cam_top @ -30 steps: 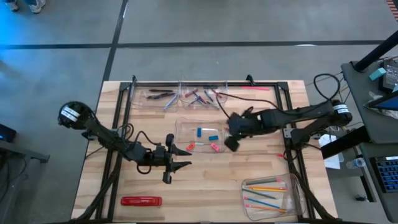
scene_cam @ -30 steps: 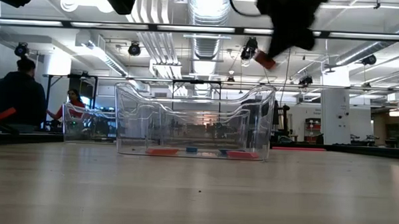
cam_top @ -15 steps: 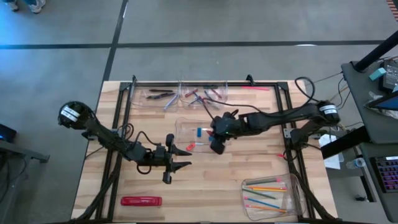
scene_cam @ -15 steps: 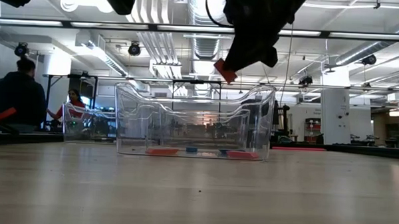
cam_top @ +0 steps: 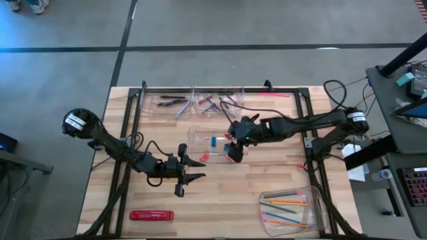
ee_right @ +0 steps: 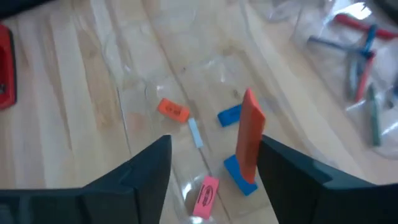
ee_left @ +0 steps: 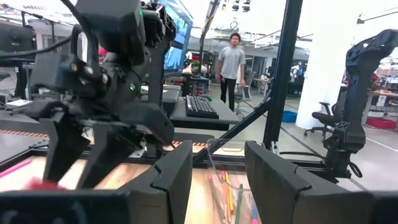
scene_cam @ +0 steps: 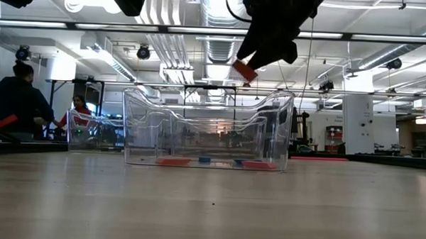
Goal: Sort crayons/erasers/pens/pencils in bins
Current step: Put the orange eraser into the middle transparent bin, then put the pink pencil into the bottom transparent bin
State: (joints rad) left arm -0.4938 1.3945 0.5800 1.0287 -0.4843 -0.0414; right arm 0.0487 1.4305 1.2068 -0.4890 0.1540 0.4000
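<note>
The left end effector point(cam_top: 193, 169) hovers high over the wooden desk point(cam_top: 220, 200), its two fingers point(ee_left: 168, 177) parted with nothing between them. A flat red pack point(cam_top: 151, 215) lies on the desk near it, toward the desk's front edge.

The right end effector point(cam_top: 235, 152) hangs above the middle bin point(cam_top: 195, 137). Its fingers point(ee_right: 292, 174) stand apart, and an orange-red eraser point(ee_right: 250, 138) sits between them; I cannot tell whether either finger touches it. Directly below lie more erasers: blue ones point(ee_right: 230, 115), an orange one point(ee_right: 173, 110) and a pink one point(ee_right: 206, 195).

Beyond this end effector, two bins at the desk's far edge hold dark pens point(cam_top: 173, 101) and crayons point(cam_top: 215, 102). To its right, near the front corner, a fourth bin holds pencils point(cam_top: 287, 207).
</note>
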